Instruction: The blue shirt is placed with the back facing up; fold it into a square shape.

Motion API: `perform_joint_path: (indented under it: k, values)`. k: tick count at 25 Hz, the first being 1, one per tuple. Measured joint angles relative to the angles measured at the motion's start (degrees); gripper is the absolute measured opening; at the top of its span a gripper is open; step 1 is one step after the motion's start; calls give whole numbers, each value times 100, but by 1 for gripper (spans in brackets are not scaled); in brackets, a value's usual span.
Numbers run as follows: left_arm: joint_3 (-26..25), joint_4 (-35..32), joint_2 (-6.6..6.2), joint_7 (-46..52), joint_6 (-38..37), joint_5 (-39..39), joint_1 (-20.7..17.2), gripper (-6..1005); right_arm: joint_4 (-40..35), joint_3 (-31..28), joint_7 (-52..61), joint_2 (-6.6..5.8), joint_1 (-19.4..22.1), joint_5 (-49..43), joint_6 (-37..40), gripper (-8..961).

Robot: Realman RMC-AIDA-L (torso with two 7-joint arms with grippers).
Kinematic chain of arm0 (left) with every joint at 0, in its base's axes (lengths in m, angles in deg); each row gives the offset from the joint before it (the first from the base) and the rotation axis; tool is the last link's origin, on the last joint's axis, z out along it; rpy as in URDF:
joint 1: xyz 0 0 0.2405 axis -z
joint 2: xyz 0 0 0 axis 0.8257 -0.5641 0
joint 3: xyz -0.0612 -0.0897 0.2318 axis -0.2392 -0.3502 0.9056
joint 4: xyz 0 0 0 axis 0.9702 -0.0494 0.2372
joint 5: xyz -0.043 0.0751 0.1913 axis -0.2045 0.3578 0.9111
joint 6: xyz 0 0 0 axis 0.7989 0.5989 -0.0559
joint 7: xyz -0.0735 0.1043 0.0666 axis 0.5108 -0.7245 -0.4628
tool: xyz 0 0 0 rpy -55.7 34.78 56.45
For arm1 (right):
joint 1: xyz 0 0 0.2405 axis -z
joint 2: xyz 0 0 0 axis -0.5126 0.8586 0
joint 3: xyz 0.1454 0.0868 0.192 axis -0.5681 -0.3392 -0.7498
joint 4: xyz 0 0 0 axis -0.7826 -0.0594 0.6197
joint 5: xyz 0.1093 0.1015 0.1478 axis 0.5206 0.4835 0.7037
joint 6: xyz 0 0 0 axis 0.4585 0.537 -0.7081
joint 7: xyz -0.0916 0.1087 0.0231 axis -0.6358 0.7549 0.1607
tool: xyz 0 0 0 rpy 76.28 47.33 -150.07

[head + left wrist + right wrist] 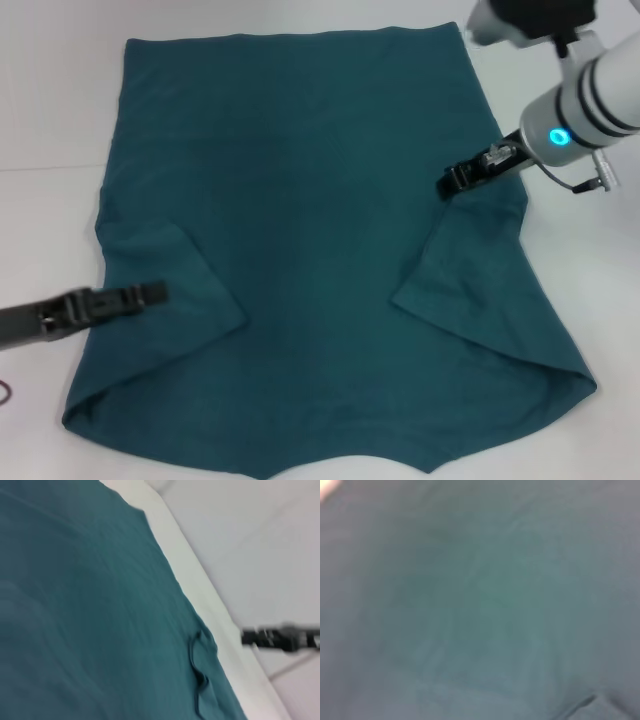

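Note:
The blue shirt (310, 230) lies flat on the white table, plain side up, with both sleeves folded inward onto the body. My left gripper (150, 293) hovers over the folded left sleeve (170, 290) near the shirt's left edge. My right gripper (452, 181) is at the shirt's right edge, just above the folded right sleeve (470, 270). Neither one holds cloth. The left wrist view has teal fabric (90, 610) with a small crease at its edge. Only blurred teal cloth (480, 605) fills the right wrist view.
White table (50, 110) surrounds the shirt at left, right and back. The shirt's neckline is at the near side. A thin dark cable loop (5, 392) lies at the far left. The table edge (210, 600) runs beside the shirt in the left wrist view.

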Motion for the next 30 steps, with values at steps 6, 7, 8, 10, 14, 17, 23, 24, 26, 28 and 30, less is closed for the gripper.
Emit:
perform_joint_path:
  k: [6, 7, 8, 10, 14, 17, 23, 24, 26, 28, 30]
  values:
    - [-435, 75, -219, 579, -187, -9, -31, 660, 45, -886, -658, -330, 232, 1596, 789, 393]
    - [-459, 81, -226, 604, -199, -10, -33, 660, 106, -1008, -767, -392, 246, 1825, 908, 391]
    - [-492, 94, -230, 650, -225, -12, -34, 660, 247, -1158, -881, -470, 256, 2086, 1046, 406]
    - [-520, 102, -233, 726, -237, -16, -35, 660, 565, -1452, -1141, -636, 290, 2638, 1307, 435]
    - [-525, 104, -256, 956, -240, -19, -35, 659, 1041, -1671, -1336, -855, 435, 3223, 1627, 513]
    - [-489, 104, -313, 1268, -264, 14, -37, 661, 1075, -1666, -1338, -915, 529, 3269, 1795, 584]
    - [-419, 221, -402, 1396, -612, 119, -43, 664, 1051, -1660, -1333, -1012, 596, 3260, 2270, 727]
    - [-384, 231, -416, 1371, -690, 171, -40, 664, 1036, -1660, -1333, -1016, 604, 3262, 2318, 790]
    - [-345, 229, -422, 1320, -801, 228, -34, 665, 1035, -1660, -1336, -1024, 616, 3265, 2354, 915]
    - [-394, 211, -419, 1322, -834, 237, -53, 666, 1063, -1663, -1341, -1025, 620, 3268, 2357, 915]
    - [-514, 221, -421, 1478, -784, 270, -96, 667, 1083, -1643, -1347, -1025, 627, 3270, 2368, 915]
